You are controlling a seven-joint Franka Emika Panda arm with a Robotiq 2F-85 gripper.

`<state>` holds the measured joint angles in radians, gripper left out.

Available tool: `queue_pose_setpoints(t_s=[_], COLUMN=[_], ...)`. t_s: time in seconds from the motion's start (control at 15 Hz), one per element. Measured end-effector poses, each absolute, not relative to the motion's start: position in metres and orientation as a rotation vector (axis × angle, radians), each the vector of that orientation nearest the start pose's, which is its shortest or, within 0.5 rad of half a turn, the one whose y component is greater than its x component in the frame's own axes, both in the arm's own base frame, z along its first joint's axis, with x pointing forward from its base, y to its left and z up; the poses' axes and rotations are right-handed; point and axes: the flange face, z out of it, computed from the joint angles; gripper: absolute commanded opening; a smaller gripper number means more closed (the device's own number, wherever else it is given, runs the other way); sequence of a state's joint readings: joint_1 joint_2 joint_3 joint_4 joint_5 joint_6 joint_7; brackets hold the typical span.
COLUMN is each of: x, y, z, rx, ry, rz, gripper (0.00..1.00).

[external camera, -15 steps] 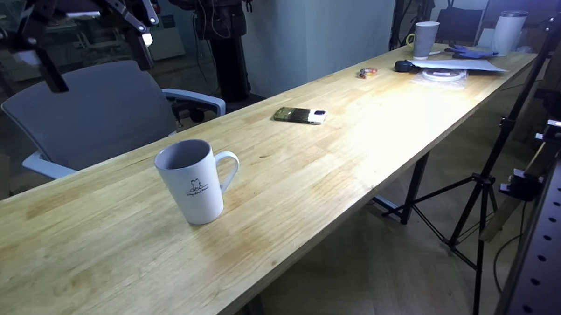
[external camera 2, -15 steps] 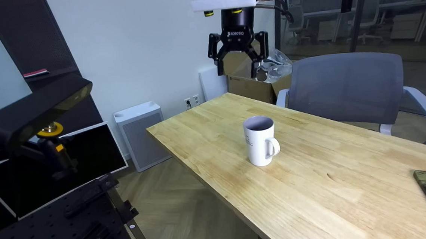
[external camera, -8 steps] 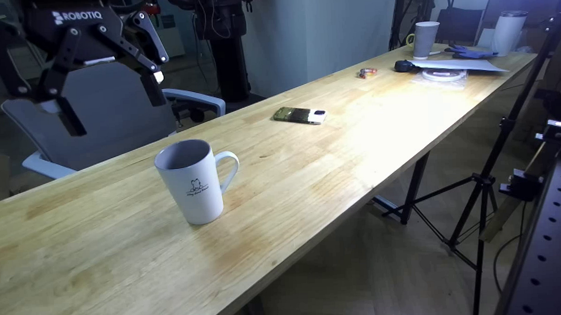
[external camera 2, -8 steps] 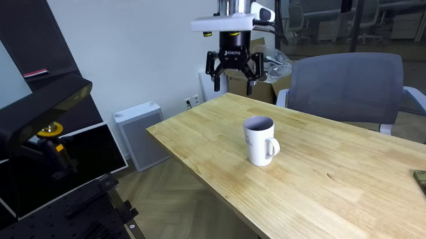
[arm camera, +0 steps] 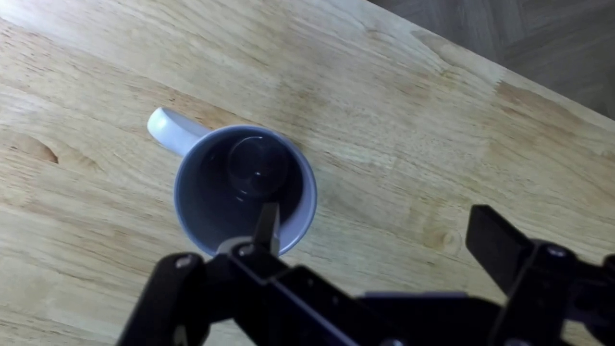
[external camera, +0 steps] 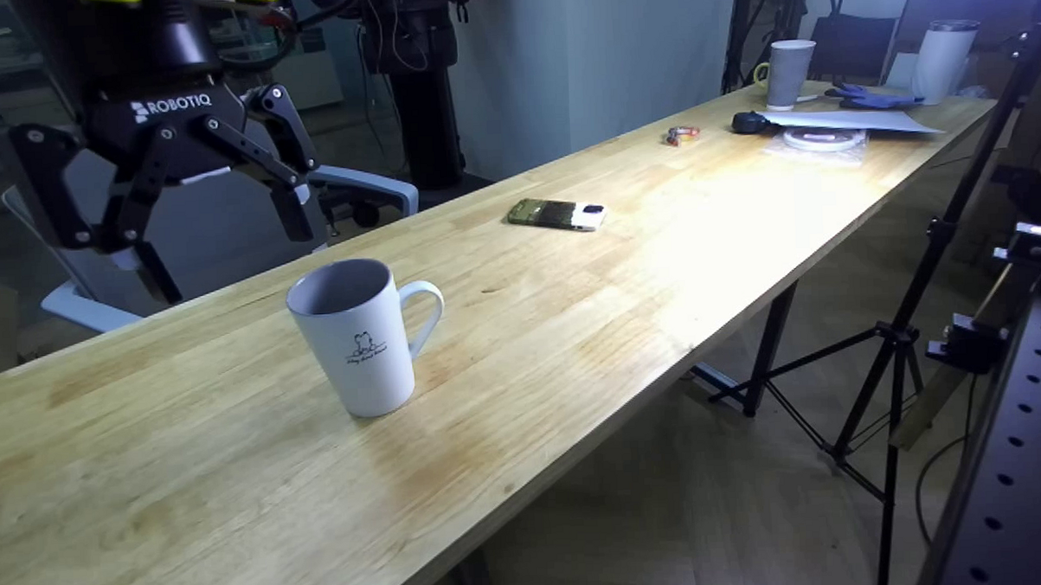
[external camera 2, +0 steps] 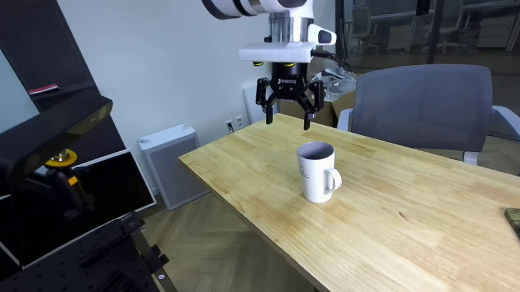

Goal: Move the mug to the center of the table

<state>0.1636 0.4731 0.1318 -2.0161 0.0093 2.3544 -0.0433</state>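
Dim office space, with a pale wall [external camera 2: 167, 56] and a grey mesh chair [external camera 2: 422, 111], surrounds a very long light-wood tabletop [external camera: 523, 362] running from lower left to upper right in an exterior view. White and upright, the mug [external camera: 358, 350] stands on it left of center in that frame, its loop handle pointing right, with a phone [external camera: 557, 214] lying flat farther along. Black and two-fingered, the gripper [external camera 2: 288, 122] hangs above the tabletop in the upper middle of an exterior view, higher in the frame than the mug and apart from it; its fingers [external camera 2: 269, 116] are spread wide and hold nothing. Seen from the wrist, the mug's dark mouth sits left of center, with one finger overlapping its lower rim in that view while the opposite finger, at lower right, shows against bare wood. Judging from this, the step in hand is the approach, before any grasp. Next, the gripper probably needs to shift sideways until the mug, or part of its wall, lies between the fingers, then go down, squeeze and lift. After that would come a carry toward the middle of the tabletop, likely past the phone, so the path should rise clear of it.
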Motion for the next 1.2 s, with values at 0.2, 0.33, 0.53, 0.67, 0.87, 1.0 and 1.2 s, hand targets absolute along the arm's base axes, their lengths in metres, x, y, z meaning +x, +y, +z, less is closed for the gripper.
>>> queue_pose_setpoints(t_s=[0.2, 0.33, 0.53, 0.67, 0.87, 1.0, 1.2], x=[0.567, 0.569, 0.570, 0.569, 0.569, 0.569, 0.569], y=[0.166, 0.161, 0.156, 0.154, 0.155, 0.155, 0.155], z=[0.198, 0.192, 0.184, 0.179, 0.178, 0.178, 0.178], rx=[-3.057, -3.068, -3.079, -3.082, -3.085, -3.085, -3.086], ry=[-0.501, -0.509, -0.516, -0.519, -0.528, -0.531, -0.532], rz=[0.199, 0.202, 0.218, 0.233, 0.238, 0.237, 0.237], gripper=[1.00, 1.00, 1.00, 1.00, 1.00, 1.00, 1.00])
